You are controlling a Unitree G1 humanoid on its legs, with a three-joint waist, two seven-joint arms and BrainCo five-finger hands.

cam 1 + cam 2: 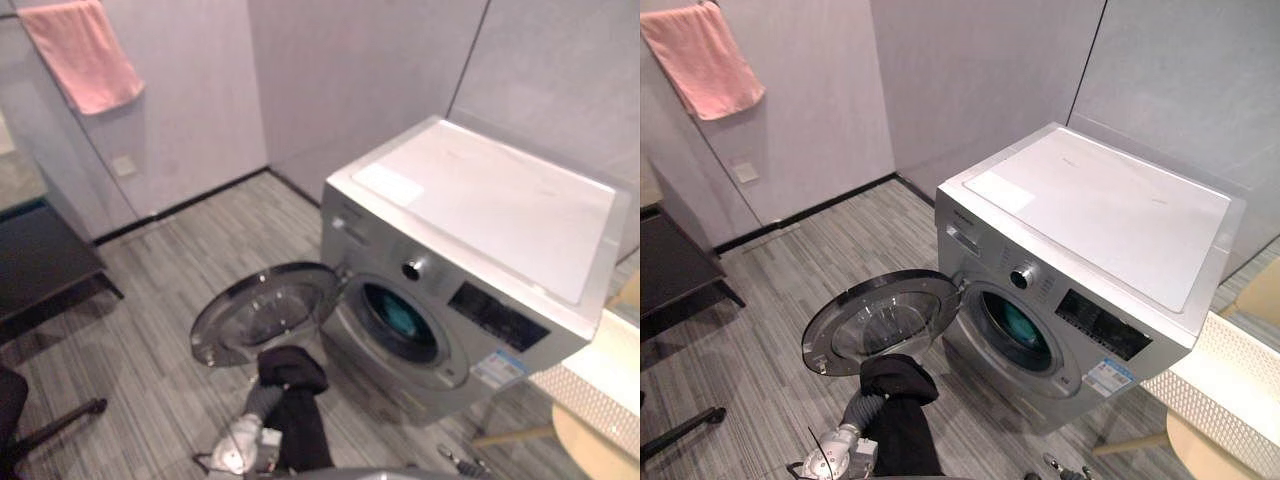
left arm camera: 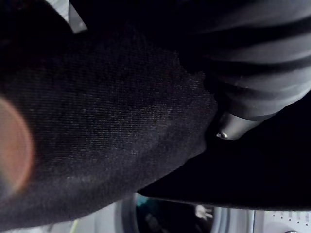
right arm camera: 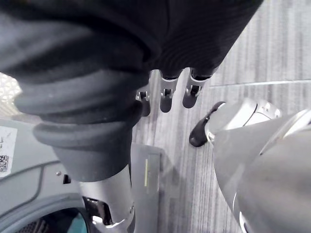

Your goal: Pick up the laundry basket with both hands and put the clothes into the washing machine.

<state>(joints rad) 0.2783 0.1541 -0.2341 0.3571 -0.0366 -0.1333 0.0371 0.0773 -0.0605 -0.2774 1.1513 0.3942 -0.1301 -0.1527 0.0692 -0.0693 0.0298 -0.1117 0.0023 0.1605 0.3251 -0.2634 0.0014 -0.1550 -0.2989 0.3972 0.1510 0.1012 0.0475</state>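
Observation:
A black garment [image 1: 292,368] hangs draped over my left hand [image 2: 235,125], low in front of the washing machine [image 1: 480,200]. The cloth hides that hand's fingers. The machine's round door [image 1: 262,312] stands swung open to the left, and a teal cloth [image 1: 403,318] lies inside the drum. My right hand [image 3: 165,94] hangs low by the machine's lower front, fingers relaxed and holding nothing. The white perforated laundry basket [image 1: 590,390] stands to the right of the machine, apart from both hands.
A wooden chair [image 1: 590,450] sits under the basket at the lower right. A pink towel [image 1: 85,55] hangs on the back wall at the upper left. A black table [image 1: 40,255] stands at the left, with a chair base [image 1: 60,420] below it.

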